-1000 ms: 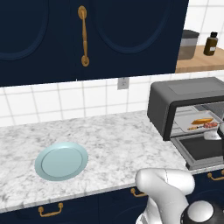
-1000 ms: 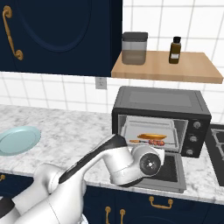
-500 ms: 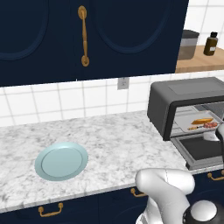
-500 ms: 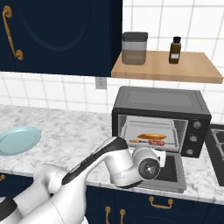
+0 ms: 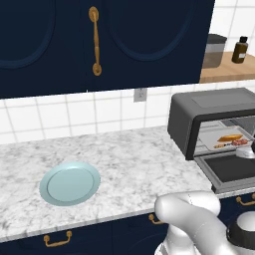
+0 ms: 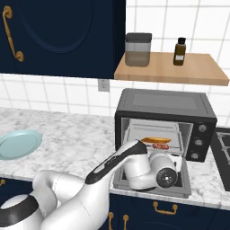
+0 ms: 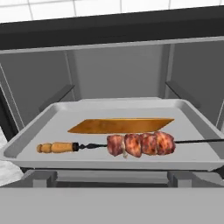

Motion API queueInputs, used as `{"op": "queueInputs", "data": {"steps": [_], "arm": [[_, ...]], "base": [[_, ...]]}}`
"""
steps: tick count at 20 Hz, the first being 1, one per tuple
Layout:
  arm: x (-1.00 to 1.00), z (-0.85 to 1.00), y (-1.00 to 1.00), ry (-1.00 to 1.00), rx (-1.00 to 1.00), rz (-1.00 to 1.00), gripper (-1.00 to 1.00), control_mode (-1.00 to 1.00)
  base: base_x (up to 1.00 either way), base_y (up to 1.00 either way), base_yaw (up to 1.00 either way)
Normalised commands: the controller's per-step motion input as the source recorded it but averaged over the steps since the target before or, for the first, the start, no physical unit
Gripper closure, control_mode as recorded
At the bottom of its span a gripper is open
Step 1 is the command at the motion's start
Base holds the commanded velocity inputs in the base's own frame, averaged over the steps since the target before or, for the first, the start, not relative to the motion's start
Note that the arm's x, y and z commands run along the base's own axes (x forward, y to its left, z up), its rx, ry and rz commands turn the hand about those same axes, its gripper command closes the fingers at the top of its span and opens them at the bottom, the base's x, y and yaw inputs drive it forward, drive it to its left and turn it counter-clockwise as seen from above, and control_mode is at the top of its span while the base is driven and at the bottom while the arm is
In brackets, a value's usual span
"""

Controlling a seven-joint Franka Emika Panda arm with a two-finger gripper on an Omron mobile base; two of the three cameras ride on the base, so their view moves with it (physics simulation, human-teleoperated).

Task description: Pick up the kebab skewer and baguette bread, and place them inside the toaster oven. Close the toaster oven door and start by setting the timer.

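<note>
Kebab skewer (image 7: pixel 131 145) and baguette bread (image 7: pixel 120 125) both on tray (image 7: pixel 26 140) inside toaster oven (image 6: pixel 161 105). Claw wide open, empty, in front of oven. Next I'd back out clear of toaster oven door (image 5: pixel 230 169), then lift it shut. Blue plate (image 5: pixel 69 182) on marble counter (image 5: pixel 129 149) well away from oven; shelf w/ jar (image 6: pixel 138 49) above oven.

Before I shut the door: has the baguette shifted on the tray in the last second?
No. In the right base view the baguette bread lies where it did against the toaster oven opening, beside the kebab skewer.
</note>
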Motion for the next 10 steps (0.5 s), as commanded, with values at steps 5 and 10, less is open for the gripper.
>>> {"op": "queueInputs", "data": {"steps": [5, 10], "arm": [[0.22, -0.1, -0.02, 0.0, 0.0, 0.0, -1.0, -1.0], [0.25, -0.22, -0.01, 0.0, -0.01, 0.0, -1.0, -1.0]], "base": [[0.0, 0.0, 0.0], [0.0, 0.0, 0.0]]}}
